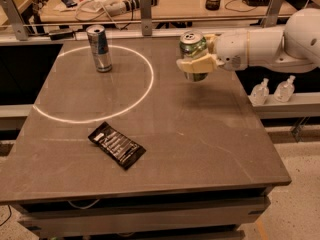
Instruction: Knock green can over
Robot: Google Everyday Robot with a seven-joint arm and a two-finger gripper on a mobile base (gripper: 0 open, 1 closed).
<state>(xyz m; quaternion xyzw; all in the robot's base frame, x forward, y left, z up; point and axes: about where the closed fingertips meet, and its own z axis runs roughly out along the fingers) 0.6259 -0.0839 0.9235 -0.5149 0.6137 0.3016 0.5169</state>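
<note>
"One can stands on this table (200, 149) and another is held above it. Which one is yours, and where is it?"

"Mine is the green can (192, 45), toward the far right side of the top and outside the white ring (145, 91). My gripper (194, 64) is on it. The jaws are drawn narrow around its lower half, holding it, with the can upright or nearly so. Its base is clear of the surface."

"What could go wrong?"

"The hold itself is the first worry. The job is to knock it over, and a can clamped this low will not tip by itself. If I let go without a sideways push, it may simply land upright. If I push too hard it could roll, and the right edge is near, with the sanitizer bottles (260, 91) on the ledge below."

"Anything else?"

"A wide sweep to the left could reach the blue-and-silver can (99, 48) inside the ring — the wrong target. The black snack packet (116, 145) lies well apart toward the front, so I judge it safe."
</note>
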